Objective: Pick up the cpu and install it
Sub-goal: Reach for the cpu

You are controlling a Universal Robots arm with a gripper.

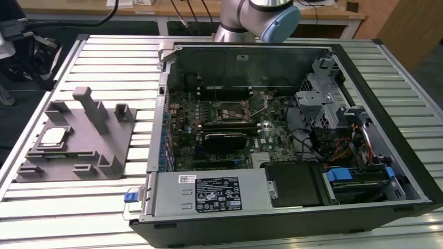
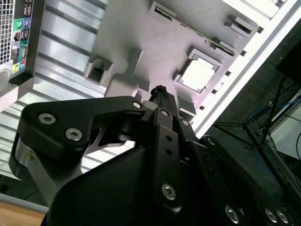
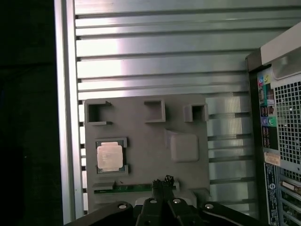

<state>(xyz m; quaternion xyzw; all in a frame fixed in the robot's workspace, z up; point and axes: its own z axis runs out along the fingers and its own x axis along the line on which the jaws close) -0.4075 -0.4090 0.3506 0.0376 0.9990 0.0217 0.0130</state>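
Observation:
The cpu (image 1: 54, 137) is a small pale silvery square lying flat in a recess of the grey plastic tray (image 1: 76, 161), at the exterior view's left. Both wrist views look down on the cpu (image 2: 197, 75) (image 3: 109, 156) from well above. My gripper (image 3: 162, 181) (image 2: 158, 89) hangs over the tray, off to one side of the chip and clear of it. Its two black fingers are pressed together with nothing between them. The black socket frame (image 1: 232, 110) with its metal lever sits on the motherboard inside the open computer case (image 1: 277, 129).
The tray (image 3: 146, 141) has upright posts (image 1: 86, 104) and several small pockets. The case's rear panel with coloured ports (image 3: 268, 117) stands close beside the tray. A ribbed metal table (image 1: 111, 57) carries everything. The arm's base (image 1: 256, 21) is behind the case.

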